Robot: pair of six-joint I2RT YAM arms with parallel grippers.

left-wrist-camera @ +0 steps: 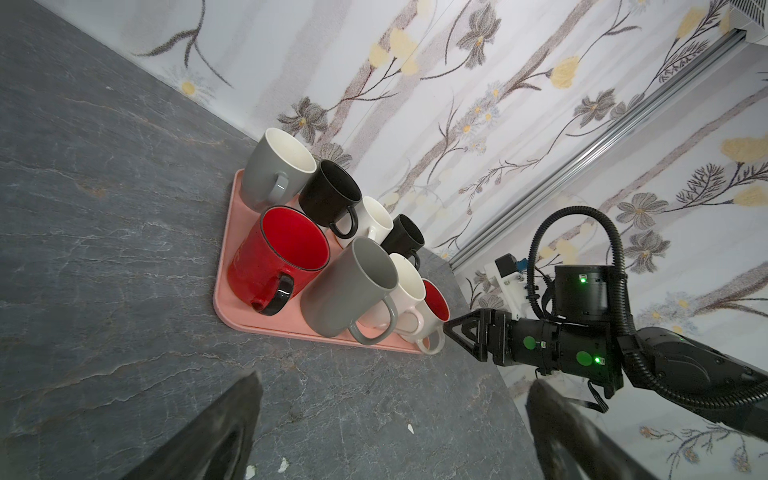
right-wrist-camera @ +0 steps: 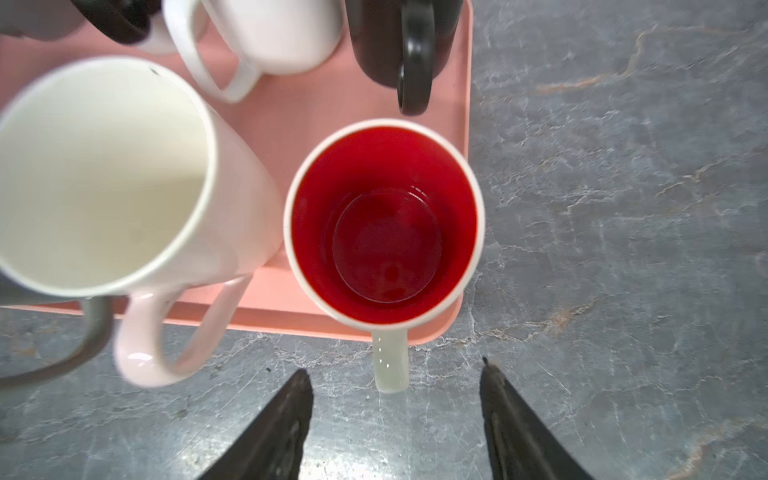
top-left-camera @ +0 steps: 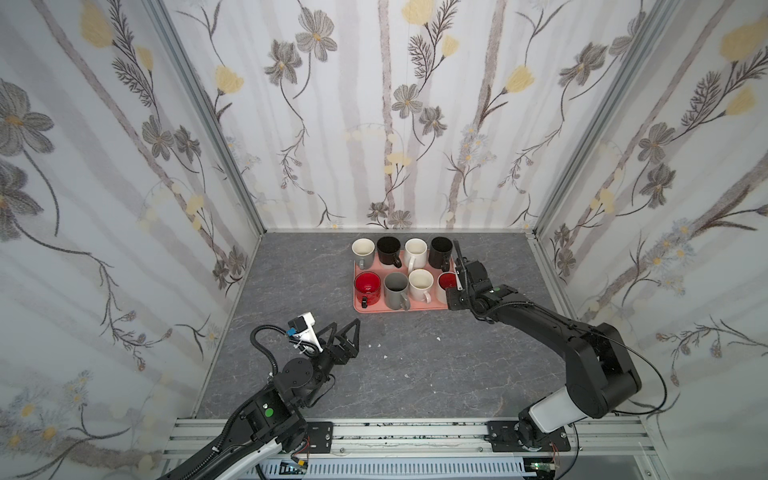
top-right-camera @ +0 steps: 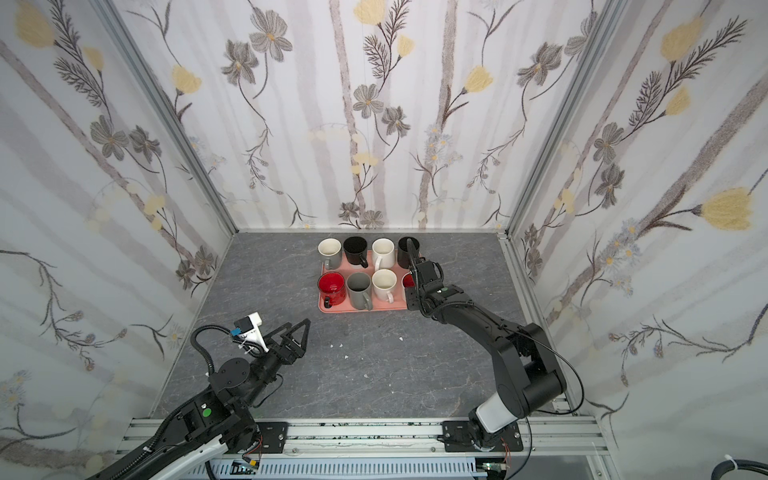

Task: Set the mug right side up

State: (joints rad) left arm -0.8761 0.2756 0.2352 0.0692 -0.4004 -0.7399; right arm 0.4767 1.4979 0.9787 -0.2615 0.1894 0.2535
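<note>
Plainly, the white mug with a red inside [right-wrist-camera: 386,224] stands right side up in the near right corner of the pink tray [right-wrist-camera: 291,124]. Its mouth faces the ceiling, and its pale handle [right-wrist-camera: 390,361] sticks out past the tray's near rim over the grey marbled tabletop [top-left-camera: 415,374]. The right end effector [right-wrist-camera: 395,365] hangs just off that same corner of the tray and is released. In the right wrist view its two dark fingers [right-wrist-camera: 291,415] stand parted, one on each side of the handle, with a clear gap between each finger and the handle. Seven other mugs share the tray, all with their mouths up. Along the tray's near rim, going left from the red-lined mug, are a white mug [top-left-camera: 420,282], a tall grey mug [top-left-camera: 395,286] and a red mug with a black handle [top-left-camera: 368,284]. Along the tray's far rim, starting at its right end, are a black mug [top-left-camera: 440,249], a second white mug [top-left-camera: 415,249], another black mug [top-left-camera: 388,248] and a grey mug with a white inside [top-left-camera: 363,249]. The left end effector [top-left-camera: 346,323] is also released, its triangular fingers spread wide and empty. It hovers over bare tabletop, well apart from the tray's near left corner and pointing toward the tray. A few small white specks [top-left-camera: 437,339] lie on the tabletop, nearer than the tray's near rim.
</note>
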